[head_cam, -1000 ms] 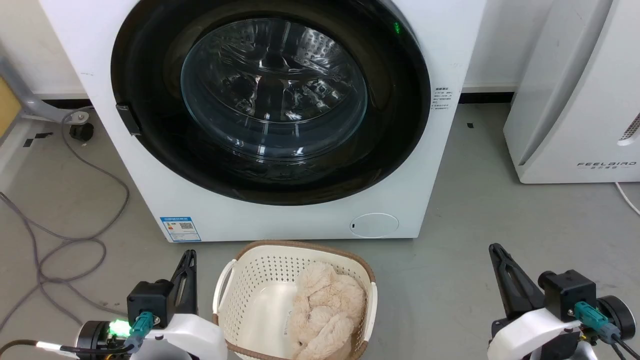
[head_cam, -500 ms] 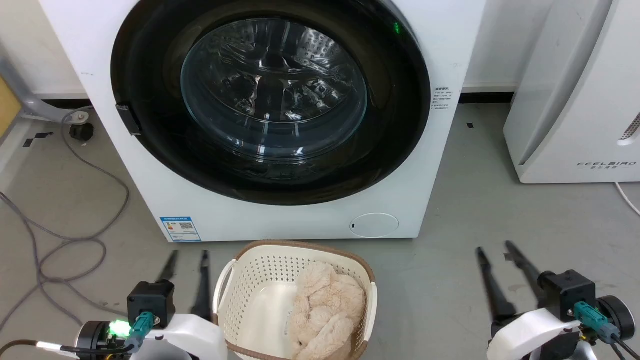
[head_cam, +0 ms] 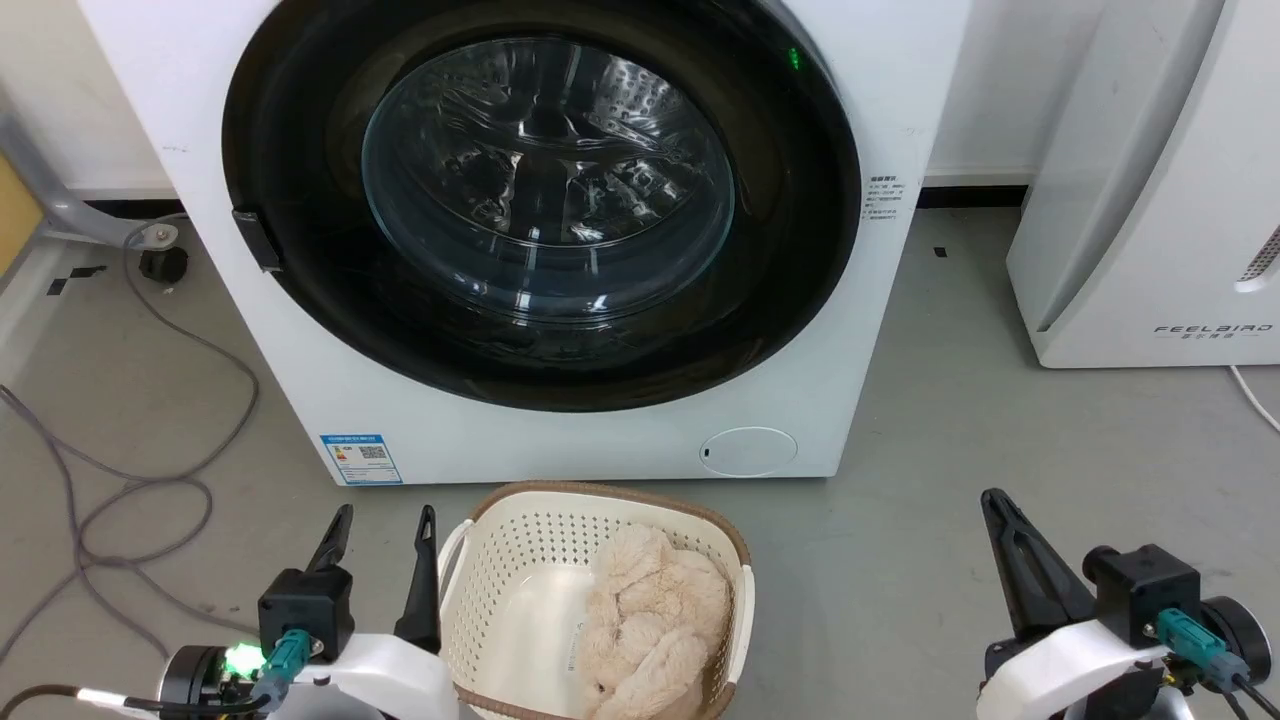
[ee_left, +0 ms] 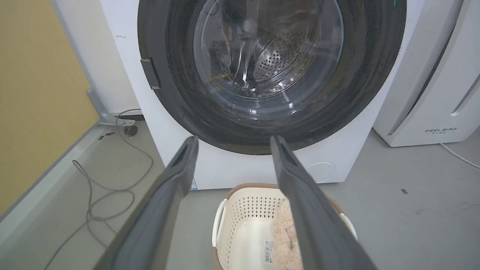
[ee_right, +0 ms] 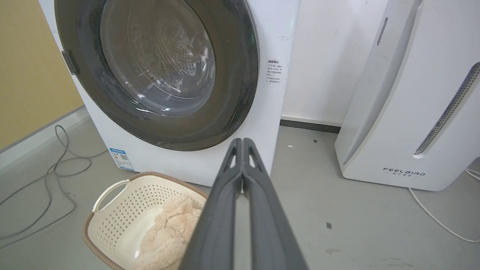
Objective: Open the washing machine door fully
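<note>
The washing machine door is seen shut flush on the washing machine; the left gripper is held spread, probably readied for the door's edge, the right gripper closed, empty

The left pincer and right pincer are each formed of two long dark fingers on a white shell. A black block with a teal plug is mounted behind each.

The washing machine door sat closed; the left gripper was spread, and the right gripper was pinched together.
</note>
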### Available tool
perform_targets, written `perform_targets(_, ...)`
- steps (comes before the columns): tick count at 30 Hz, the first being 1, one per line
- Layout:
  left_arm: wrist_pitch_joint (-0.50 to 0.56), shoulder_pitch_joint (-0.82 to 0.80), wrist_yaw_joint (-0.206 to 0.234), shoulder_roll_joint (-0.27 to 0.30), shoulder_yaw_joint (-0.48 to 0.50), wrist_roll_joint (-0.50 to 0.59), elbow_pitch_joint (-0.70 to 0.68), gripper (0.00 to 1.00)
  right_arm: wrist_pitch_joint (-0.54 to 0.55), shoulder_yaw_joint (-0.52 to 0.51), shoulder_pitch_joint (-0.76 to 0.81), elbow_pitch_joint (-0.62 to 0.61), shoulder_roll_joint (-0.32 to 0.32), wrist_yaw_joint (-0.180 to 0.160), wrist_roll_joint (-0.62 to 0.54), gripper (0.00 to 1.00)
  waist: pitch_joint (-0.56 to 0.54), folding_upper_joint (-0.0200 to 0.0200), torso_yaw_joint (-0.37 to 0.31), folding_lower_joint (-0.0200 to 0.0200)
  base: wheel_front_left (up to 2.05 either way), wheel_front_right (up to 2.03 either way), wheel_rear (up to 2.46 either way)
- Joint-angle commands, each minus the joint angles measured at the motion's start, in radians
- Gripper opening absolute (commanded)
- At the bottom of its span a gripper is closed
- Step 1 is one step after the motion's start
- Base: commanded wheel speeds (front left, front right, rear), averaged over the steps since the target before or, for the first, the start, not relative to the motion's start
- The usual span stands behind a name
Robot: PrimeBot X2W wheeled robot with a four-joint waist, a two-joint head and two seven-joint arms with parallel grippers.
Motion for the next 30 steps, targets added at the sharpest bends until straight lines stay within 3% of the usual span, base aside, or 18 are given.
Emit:
perform_targets(1, -0.013, -0.003, -0.003, 0.001, -0.001, -0.009, 0.007, 1.0, -0.012, -0.004, 0.012, 0.003, 0.0, 0.0, 0.012, 0.0, -0.001, -0.0001, 0.0, 0.0, 0.0, 0.0, 0.0)
perform_targets(10, -0.032, -0.005, -0.007, 0.001, -0.005, -0.024, 0.023, 1.0, -0.031, 0.005, 0.017, 0.015, 0.0, 0.0, 0.141, 0.0, -0.003, -0.0001, 0.0, 0.0, 0.0, 0.0, 0.0)
perform_targets(22, -0.057, -0.009, -0.014, 0.001, -0.008, -0.043, 0.04, 1.0, -0.058, 0.011, -0.017, 0.006, 0.0, 0.0, 0.541, 0.0, -0.003, -0.0001, 0.001, 0.0, 0.0, 0.0, 0.0)
perform_targets(30, -0.074, -0.015, -0.019, 0.001, -0.01, -0.054, 0.05, 1.0, -0.058, -0.019, -0.076, 0.01, -0.006, 0.0, 0.745, 0.0, 0.003, -0.0001, 0.005, 0.0, 0.0, 0.0, 0.0)
